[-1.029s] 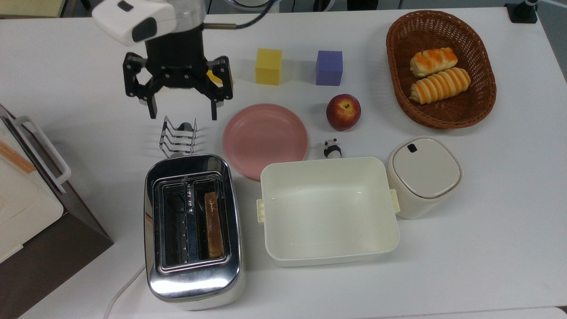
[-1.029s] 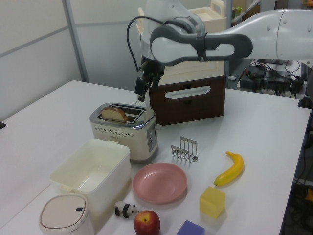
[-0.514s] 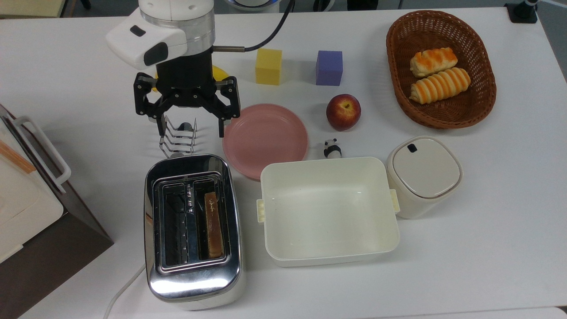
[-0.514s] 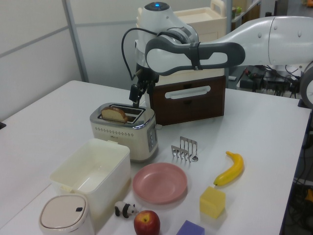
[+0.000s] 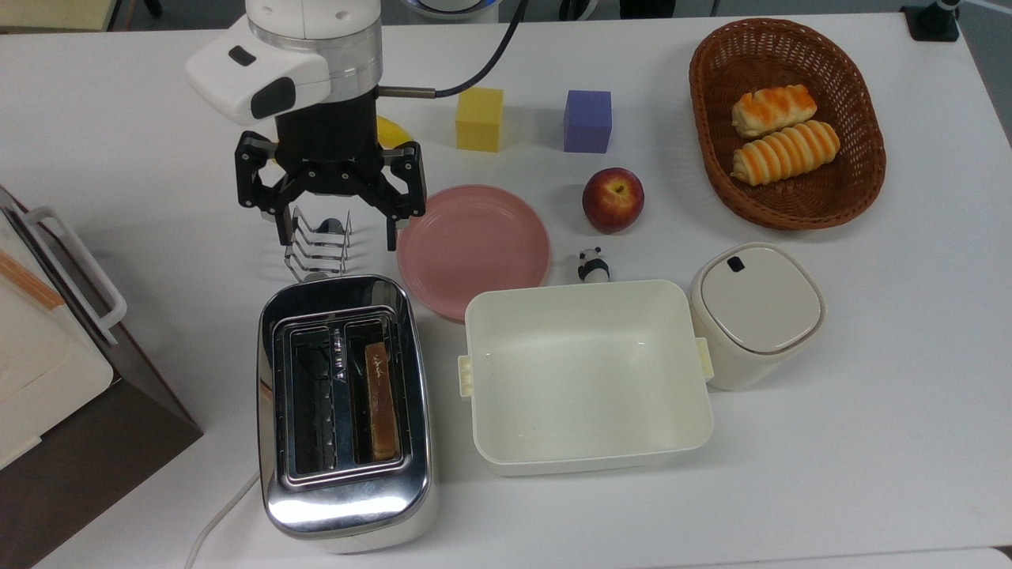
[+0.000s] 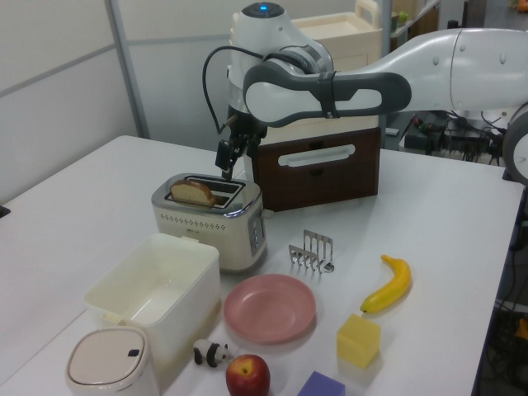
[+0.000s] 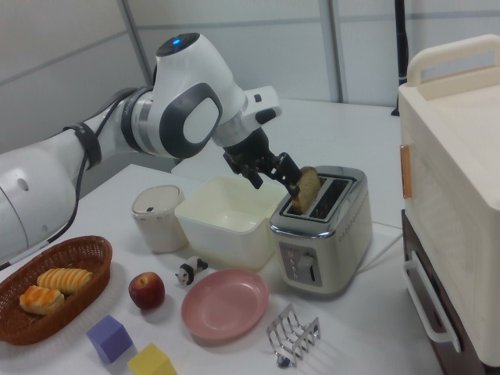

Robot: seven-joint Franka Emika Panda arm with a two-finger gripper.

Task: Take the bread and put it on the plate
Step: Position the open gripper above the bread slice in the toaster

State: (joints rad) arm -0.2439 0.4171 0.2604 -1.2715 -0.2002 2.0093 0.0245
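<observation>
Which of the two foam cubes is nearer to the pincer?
The yellow cube: in the top view it sits just right of the open pincer; the purple cube lies farther right.

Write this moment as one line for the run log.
hand: open, above toaster | bread: in toaster slot | plate: bare | step: bread not grasped

Your gripper [image 5: 335, 229], fingers spread, hangs over the toaster — bread just beside, toast rack and plate nearby, unobstructed above.
</observation>
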